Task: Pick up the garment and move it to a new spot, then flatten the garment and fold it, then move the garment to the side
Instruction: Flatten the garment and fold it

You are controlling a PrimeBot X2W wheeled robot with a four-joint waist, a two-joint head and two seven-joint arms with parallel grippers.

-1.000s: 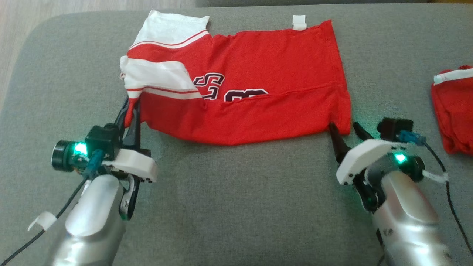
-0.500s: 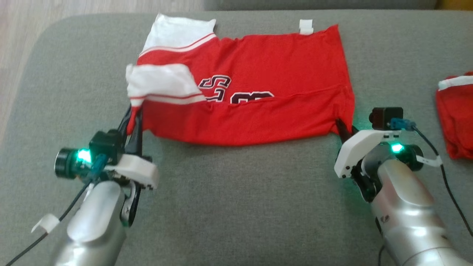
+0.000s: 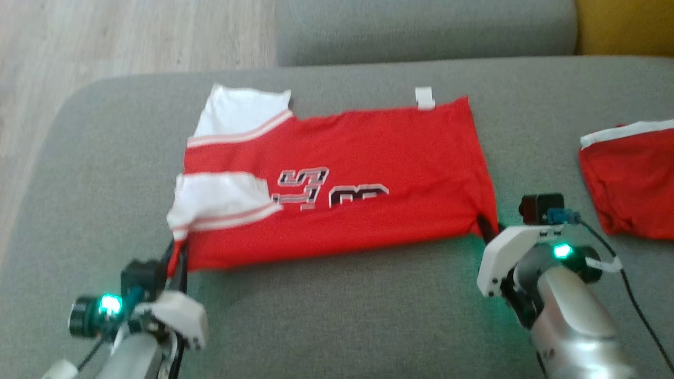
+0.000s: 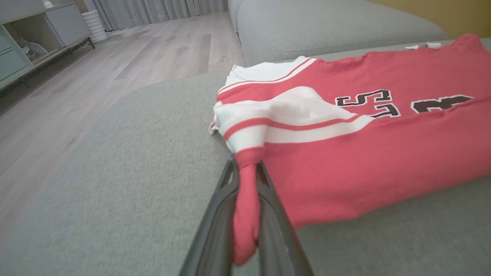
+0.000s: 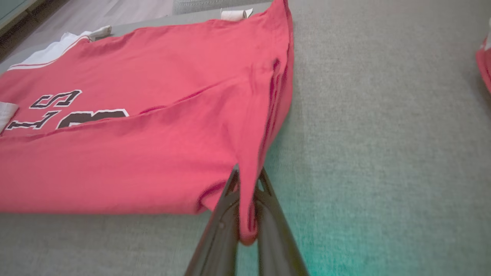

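Note:
The garment (image 3: 358,184) is a red jersey with white sleeves and dark numerals, folded lengthwise on the grey sofa cushion (image 3: 342,316). My left gripper (image 3: 176,252) is shut on its near-left corner below the white sleeve; in the left wrist view the red cloth (image 4: 245,199) is pinched between the dark fingers (image 4: 215,226). My right gripper (image 3: 487,229) is shut on the near-right corner; in the right wrist view a fold of the garment (image 5: 247,207) hangs between its fingers (image 5: 222,230). A white tag (image 3: 424,97) sticks out at the far edge.
A second red garment (image 3: 632,179) with white trim lies at the right. A sofa backrest (image 3: 421,26) rises behind, with wooden floor (image 3: 105,42) to the left. In the left wrist view a cabinet (image 4: 34,34) stands far off.
My right gripper went from open beside the near-right corner to shut on it. The head view has shifted, so the whole scene sits lower. The near fold now looks pulled flatter.

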